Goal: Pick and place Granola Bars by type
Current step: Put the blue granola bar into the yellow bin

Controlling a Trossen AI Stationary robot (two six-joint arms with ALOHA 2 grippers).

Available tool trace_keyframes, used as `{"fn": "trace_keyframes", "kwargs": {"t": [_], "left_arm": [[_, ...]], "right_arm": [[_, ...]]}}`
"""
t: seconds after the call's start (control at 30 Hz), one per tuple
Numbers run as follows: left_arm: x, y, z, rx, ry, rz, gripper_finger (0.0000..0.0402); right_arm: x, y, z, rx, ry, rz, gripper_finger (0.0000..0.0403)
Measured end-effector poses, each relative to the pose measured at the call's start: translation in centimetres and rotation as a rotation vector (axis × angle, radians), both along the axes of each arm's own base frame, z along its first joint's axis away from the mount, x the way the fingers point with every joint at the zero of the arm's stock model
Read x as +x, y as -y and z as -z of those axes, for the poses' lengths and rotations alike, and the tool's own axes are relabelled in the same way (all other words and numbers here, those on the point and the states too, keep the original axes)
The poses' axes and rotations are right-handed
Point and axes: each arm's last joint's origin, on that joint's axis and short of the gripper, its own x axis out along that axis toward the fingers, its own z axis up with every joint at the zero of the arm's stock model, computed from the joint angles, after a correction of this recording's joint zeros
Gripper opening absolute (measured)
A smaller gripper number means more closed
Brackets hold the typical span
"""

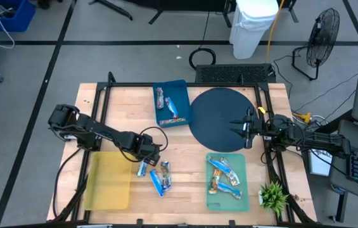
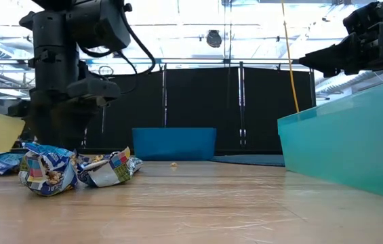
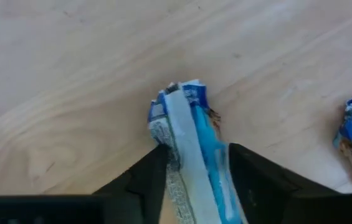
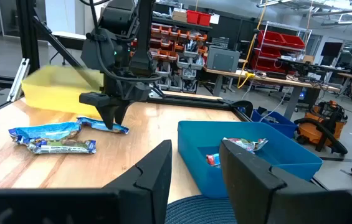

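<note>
Sorting is partway done, as I read it: the blue tray (image 1: 180,88) holds a couple of bars, the green tray (image 1: 244,196) holds several, and the yellow tray (image 1: 106,180) looks bare. My left gripper (image 1: 146,166) is down on the table just beside the yellow tray, its fingers (image 3: 141,183) closing on a blue-and-white bar (image 3: 188,143), which runs between them and pokes out past the tips with its far end on the wood. Two more loose bars (image 1: 161,177) lie close by on the table, between the yellow and green trays; from the low camera they show as crumpled wrappers (image 2: 76,168). So I judge the step in hand to be the pick, with the grip still being made and the lift not yet done. Next I need to raise it clear of its neighbours and carry it to the tray that suits its type. My right gripper (image 1: 247,126) waits above the dark round mat (image 1: 217,117), fingers (image 4: 154,171) apart and holding nothing.
</note>
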Motion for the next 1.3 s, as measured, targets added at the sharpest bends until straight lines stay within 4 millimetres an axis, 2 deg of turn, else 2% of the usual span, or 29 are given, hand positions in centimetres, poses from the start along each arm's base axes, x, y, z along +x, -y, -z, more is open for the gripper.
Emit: {"fn": "trace_keyframes", "kwargs": {"t": [0.27, 0.53, 0.73, 0.87, 0.97, 1.1, 1.3], "left_arm": [[0.5, 0.0, 0.0, 0.024, 0.057, 0.021, 0.0018], [2.0, 0.3, -1.2, 0.071, 0.129, 0.134, 0.0008], [3.4, 0.4, -5.7, 0.155, 0.129, 0.212, 0.0007], [3.7, 1.0, -9.9, 0.185, 0.079, 0.228, 0.0009], [3.3, 1.7, -12.4, 0.185, 0.035, 0.209, 0.0009], [1.8, 3.3, -15.3, 0.184, -0.042, 0.129, 0.0007], [-1.1, 6.6, -15.9, 0.156, -0.169, -0.051, 0.0010]], "right_arm": [[0.0, 0.0, 0.0, 0.000, 0.000, 0.000, 0.0125], [0.0, 0.0, 0.0, 0.000, 0.000, 0.000, 0.0125], [0.0, 0.0, 0.0, 0.000, 0.000, 0.000, 0.0125], [0.0, 0.0, 0.0, 0.000, 0.000, 0.000, 0.0125], [0.0, 0.0, 0.0, 0.000, 0.000, 0.000, 0.0125], [0.0, 0.0, 0.0, 0.000, 0.000, 0.000, 0.0125], [0.0, 0.0, 0.0, 0.000, 0.000, 0.000, 0.0125]]}}
